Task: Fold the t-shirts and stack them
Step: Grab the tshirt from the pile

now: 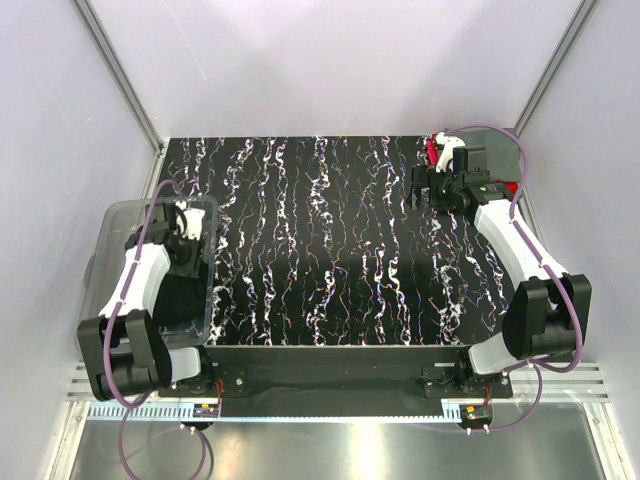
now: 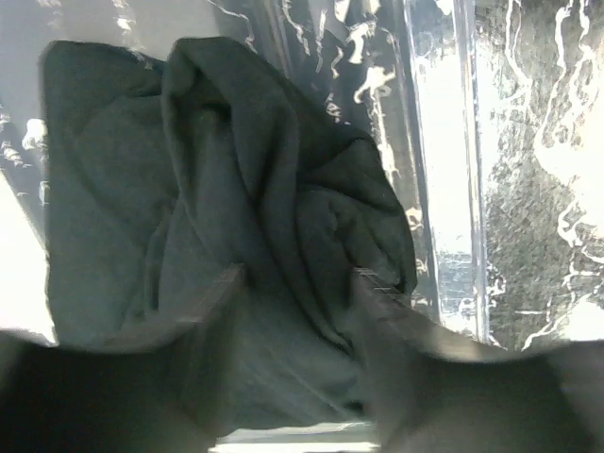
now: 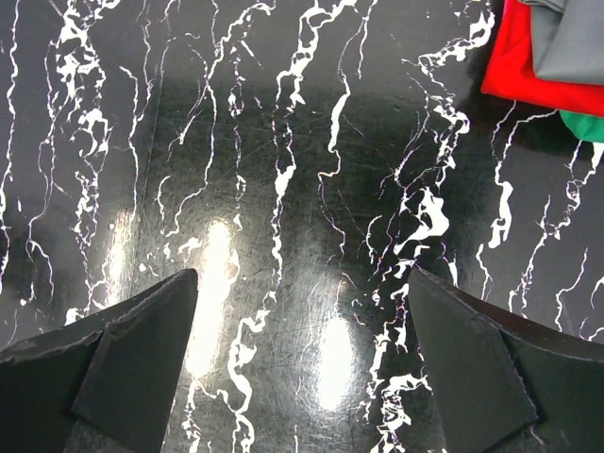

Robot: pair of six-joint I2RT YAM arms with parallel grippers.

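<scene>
A dark crumpled t-shirt (image 2: 142, 189) lies bunched inside the clear plastic bin (image 2: 444, 142). It shows in the top view as a dark mass (image 1: 180, 295) in the bin. My left gripper (image 2: 297, 278) is down in the bin (image 1: 120, 215). Its fingers are partly apart and press into the cloth, with a fold between them. A stack of folded shirts sits at the far right corner: grey (image 3: 571, 38) on red (image 3: 524, 66), with green (image 3: 585, 125) beside. My right gripper (image 3: 302, 278) is open and empty over bare table, left of that stack (image 1: 495, 160).
The black marbled table (image 1: 330, 240) spans the middle. The bin stands at the table's left edge. Metal frame posts and white walls enclose the back and sides. The right arm (image 1: 510, 235) stretches along the right edge.
</scene>
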